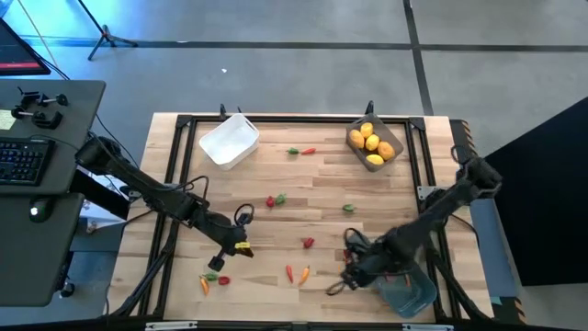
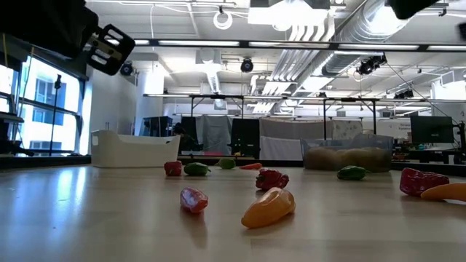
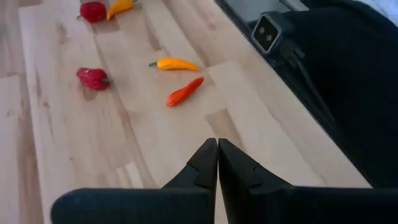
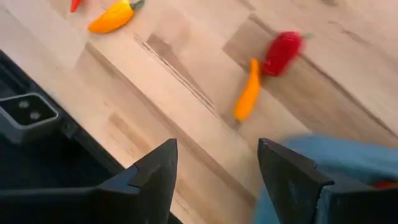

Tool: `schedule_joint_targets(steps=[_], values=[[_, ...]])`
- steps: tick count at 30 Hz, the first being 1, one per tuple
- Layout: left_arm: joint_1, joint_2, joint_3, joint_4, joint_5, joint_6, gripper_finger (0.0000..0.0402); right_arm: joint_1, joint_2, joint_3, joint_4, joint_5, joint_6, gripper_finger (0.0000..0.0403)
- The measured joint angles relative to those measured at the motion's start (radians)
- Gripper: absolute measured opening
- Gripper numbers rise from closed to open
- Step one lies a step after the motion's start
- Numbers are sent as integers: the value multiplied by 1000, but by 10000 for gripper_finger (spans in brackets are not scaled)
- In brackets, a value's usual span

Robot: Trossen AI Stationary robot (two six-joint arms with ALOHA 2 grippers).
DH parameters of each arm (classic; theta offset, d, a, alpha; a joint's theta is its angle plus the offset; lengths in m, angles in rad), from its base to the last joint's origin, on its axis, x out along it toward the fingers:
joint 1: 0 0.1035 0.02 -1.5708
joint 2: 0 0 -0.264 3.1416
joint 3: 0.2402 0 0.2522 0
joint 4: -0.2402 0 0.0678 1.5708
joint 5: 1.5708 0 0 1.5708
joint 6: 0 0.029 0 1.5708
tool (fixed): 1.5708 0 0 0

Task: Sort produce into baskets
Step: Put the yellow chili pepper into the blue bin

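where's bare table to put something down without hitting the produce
Free: the wood between the white basket and the grey basket, apart from two small pieces, and the patch right of the green piece. Crowded: the near edge by the left gripper and right gripper.

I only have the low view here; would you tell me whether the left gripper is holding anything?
Observer: No. The left gripper is shut, with nothing between its fingers.
Operator: Thank you. Where is the blue basket? I cannot find it.
Observer: The blue basket sits at the table corner on the right arm's side, next to the open right gripper.
Operator: And is there anything in the white basket yet?
Observer: From above, the white basket looks empty.
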Motion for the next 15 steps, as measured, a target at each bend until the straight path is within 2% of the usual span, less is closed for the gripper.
schedule_joint_targets(steps=[7,15], values=[[18,0,-1,0,3,1,0,-75,141,0,10,-71,-57,210],[19,0,-1,1,2,2,0,-103,194,0,9,-84,-98,203]])
